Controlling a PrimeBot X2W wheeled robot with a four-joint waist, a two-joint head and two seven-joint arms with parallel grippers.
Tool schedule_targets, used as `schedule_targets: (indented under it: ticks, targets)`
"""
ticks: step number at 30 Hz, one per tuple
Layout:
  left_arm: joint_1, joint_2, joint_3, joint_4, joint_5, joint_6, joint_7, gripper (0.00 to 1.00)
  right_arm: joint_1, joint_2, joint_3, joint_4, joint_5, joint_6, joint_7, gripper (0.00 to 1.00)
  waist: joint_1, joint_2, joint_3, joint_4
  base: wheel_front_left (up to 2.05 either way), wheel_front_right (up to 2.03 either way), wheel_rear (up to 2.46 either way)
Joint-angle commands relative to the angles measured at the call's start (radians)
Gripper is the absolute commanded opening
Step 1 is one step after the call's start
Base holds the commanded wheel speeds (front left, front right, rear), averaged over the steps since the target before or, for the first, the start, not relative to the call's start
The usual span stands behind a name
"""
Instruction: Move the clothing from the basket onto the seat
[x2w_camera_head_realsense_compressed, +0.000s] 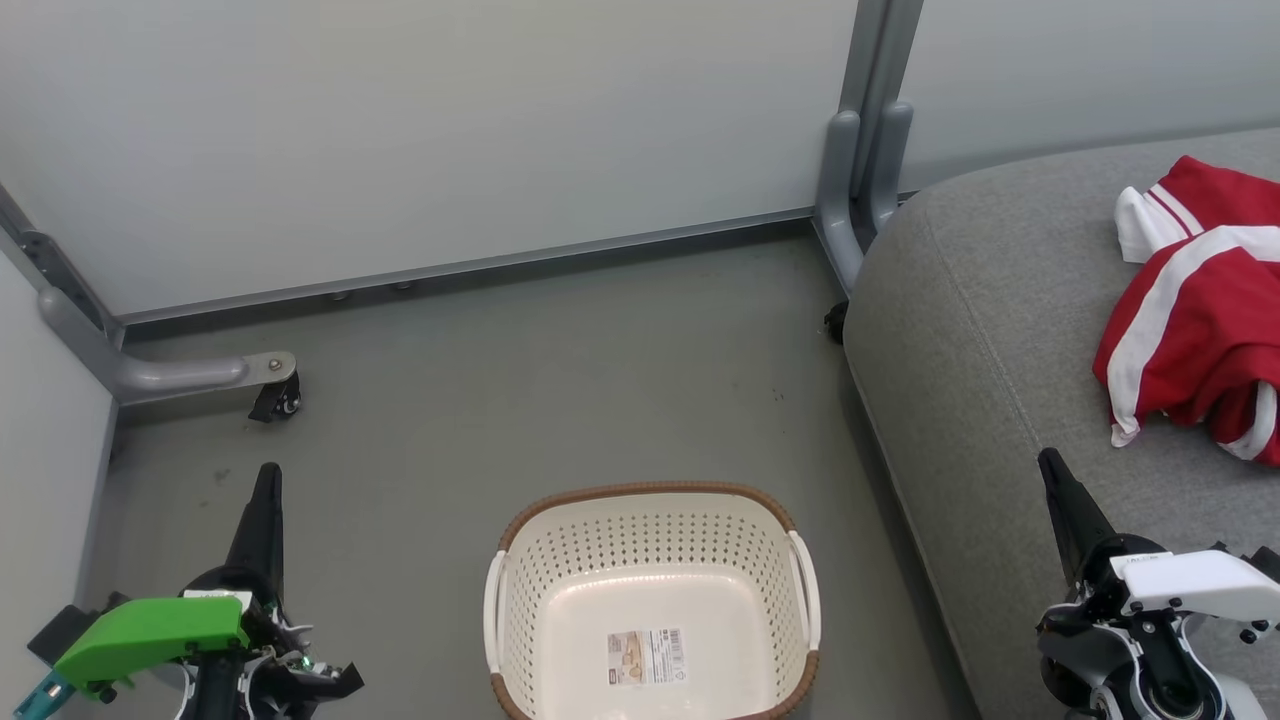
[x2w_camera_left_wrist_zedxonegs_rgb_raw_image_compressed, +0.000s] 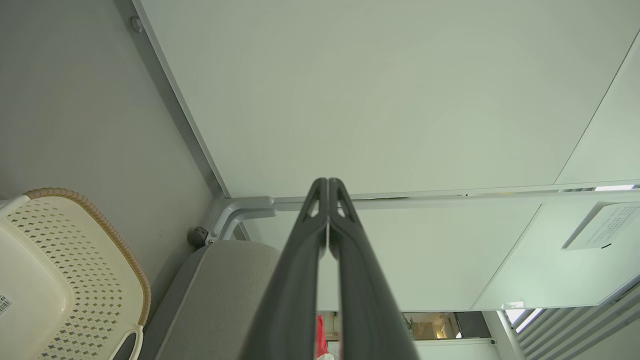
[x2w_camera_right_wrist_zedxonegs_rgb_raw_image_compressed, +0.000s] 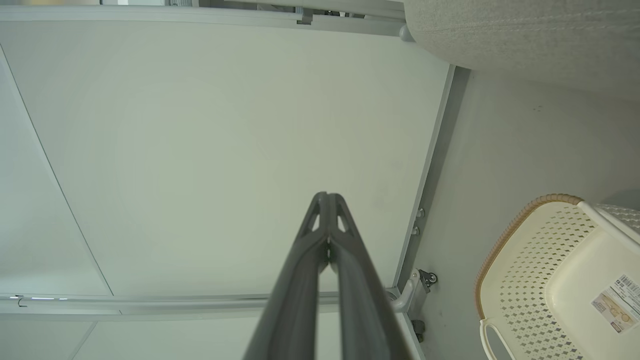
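Observation:
The cream perforated basket (x2w_camera_head_realsense_compressed: 650, 600) with a brown rim stands on the floor at bottom centre; inside it lies nothing but a label sticker. It also appears in the left wrist view (x2w_camera_left_wrist_zedxonegs_rgb_raw_image_compressed: 65, 280) and the right wrist view (x2w_camera_right_wrist_zedxonegs_rgb_raw_image_compressed: 555, 280). Red clothing (x2w_camera_head_realsense_compressed: 1195, 310) with white stripes lies bunched on the grey seat (x2w_camera_head_realsense_compressed: 980, 330) at the right. My left gripper (x2w_camera_head_realsense_compressed: 268, 472) is shut and holds nothing, low at the left of the basket; its tips meet (x2w_camera_left_wrist_zedxonegs_rgb_raw_image_compressed: 328, 181). My right gripper (x2w_camera_head_realsense_compressed: 1047, 458) is shut and holds nothing, over the seat's front edge; its tips meet (x2w_camera_right_wrist_zedxonegs_rgb_raw_image_compressed: 327, 195).
Pale partition panels (x2w_camera_head_realsense_compressed: 430, 130) close off the back and left. A grey metal foot with a castor (x2w_camera_head_realsense_compressed: 275, 385) juts onto the floor at the left, and a grey post (x2w_camera_head_realsense_compressed: 865, 140) stands beside the seat's far corner.

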Motion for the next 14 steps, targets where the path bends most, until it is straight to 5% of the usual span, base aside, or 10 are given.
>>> schedule_targets:
  ticks: [1, 14]
  targets:
    - [-0.02, 0.002, 0.006, 0.004, -0.02, -0.006, 0.006, 0.0, -0.013, -0.006, -0.004, 0.005, 0.02, 0.0, 0.008, 0.0, 0.0, 0.0034, 0.002, -0.002, 0.0, 0.0, 0.0]
    - [-0.022, -0.003, 0.012, 0.005, -0.022, -0.006, 0.013, 0.0, -0.014, -0.006, -0.005, 0.006, 0.03, 0.0, 0.01, 0.0, 0.0, 0.0035, 0.004, -0.004, 0.0, 0.0, 0.0]
